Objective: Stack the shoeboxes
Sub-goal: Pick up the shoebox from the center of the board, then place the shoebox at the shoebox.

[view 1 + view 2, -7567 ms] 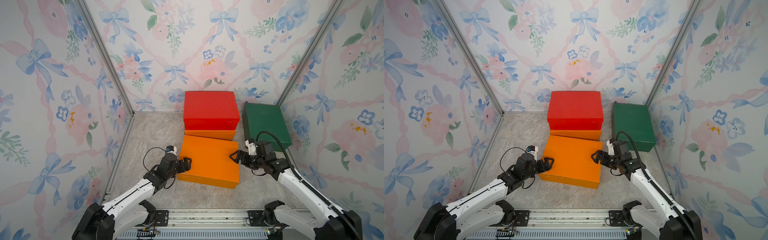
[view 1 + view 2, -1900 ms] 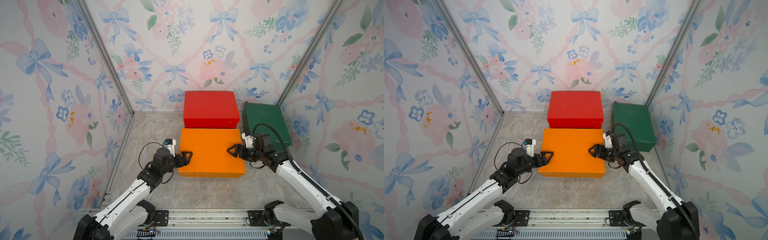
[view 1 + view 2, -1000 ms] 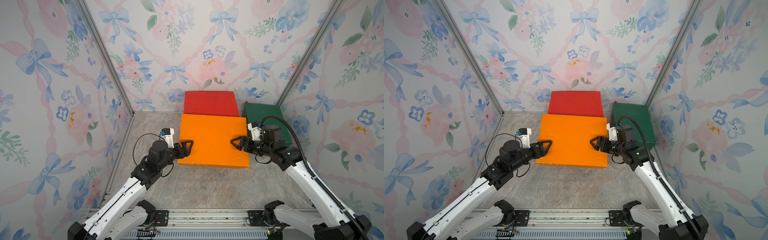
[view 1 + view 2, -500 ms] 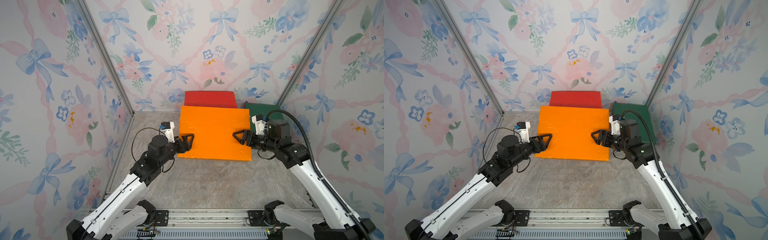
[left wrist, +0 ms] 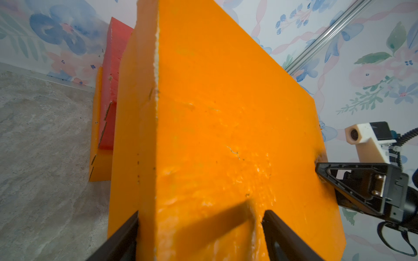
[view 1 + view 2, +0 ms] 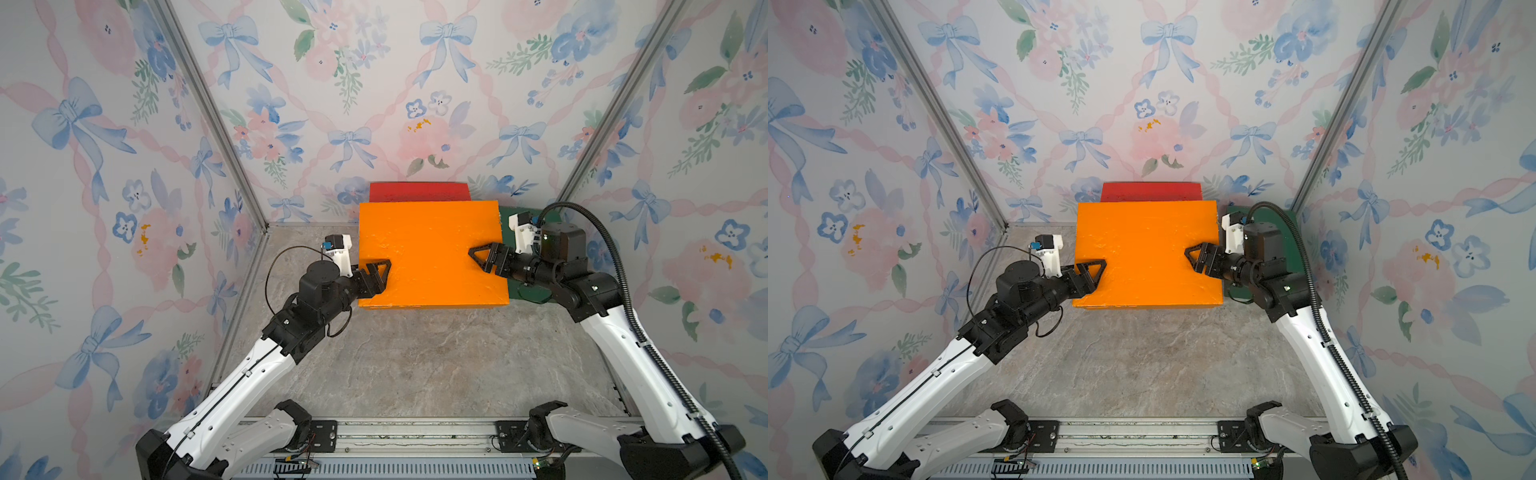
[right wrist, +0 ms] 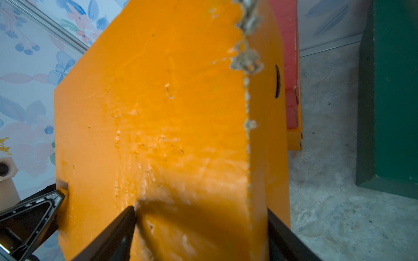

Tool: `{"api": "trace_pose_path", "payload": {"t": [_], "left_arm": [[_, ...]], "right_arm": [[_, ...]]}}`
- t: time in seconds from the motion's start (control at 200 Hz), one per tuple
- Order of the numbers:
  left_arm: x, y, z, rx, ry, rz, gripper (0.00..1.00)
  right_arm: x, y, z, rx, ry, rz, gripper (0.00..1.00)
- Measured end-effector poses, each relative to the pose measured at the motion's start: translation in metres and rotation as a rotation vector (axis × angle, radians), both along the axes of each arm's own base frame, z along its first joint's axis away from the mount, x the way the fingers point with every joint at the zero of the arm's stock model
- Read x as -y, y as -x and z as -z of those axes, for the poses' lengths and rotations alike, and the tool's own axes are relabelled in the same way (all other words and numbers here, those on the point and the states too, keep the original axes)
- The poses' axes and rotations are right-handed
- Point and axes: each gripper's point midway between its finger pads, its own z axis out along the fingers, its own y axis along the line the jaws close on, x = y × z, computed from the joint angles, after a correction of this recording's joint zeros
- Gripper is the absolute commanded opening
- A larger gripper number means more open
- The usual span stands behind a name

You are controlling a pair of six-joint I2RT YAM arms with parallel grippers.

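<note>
Both grippers carry an orange shoebox (image 6: pixel 432 253) (image 6: pixel 1146 253) tilted in the air. My left gripper (image 6: pixel 380 270) (image 6: pixel 1096 270) (image 5: pixel 201 214) is shut on its left end. My right gripper (image 6: pixel 478 257) (image 6: pixel 1194 255) (image 7: pixel 201 210) is shut on its right end. Each has one finger on the lid and one under the box. Behind and below it, the red shoebox (image 6: pixel 419 192) (image 5: pixel 110 90) rests on a second orange shoebox (image 5: pixel 99 162) (image 7: pixel 294 140) by the back wall. The dark green shoebox (image 6: pixel 1291 232) (image 7: pixel 395 90) stands on the floor at the right, partly behind my right arm.
Floral walls close in the left, back and right sides, with metal posts in the back corners. The grey marble floor (image 6: pixel 415 365) stretches from the boxes to the arm-base rail (image 6: pixel 395 436) at the front.
Both arms have raised the held orange shoebox and carried it towards the back wall. It now hides most of the red shoebox and part of the green one in the top views.
</note>
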Motion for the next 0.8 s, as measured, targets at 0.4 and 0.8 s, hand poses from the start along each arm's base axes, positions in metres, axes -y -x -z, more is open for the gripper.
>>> {"api": "trace_pose_path", "payload": {"t": [0.4,0.8], "left_arm": [[0.009,-0.018,-0.024,0.037,-0.012,-0.011,0.82],[0.017,-0.042,-0.038,0.056,-0.037,-0.028,0.83]], "right_arm": [[0.008,-0.014,-0.015,0.034,-0.016,0.029,0.81],[0.014,-0.044,-0.033,0.061,-0.037,0.054,0.80]]}}
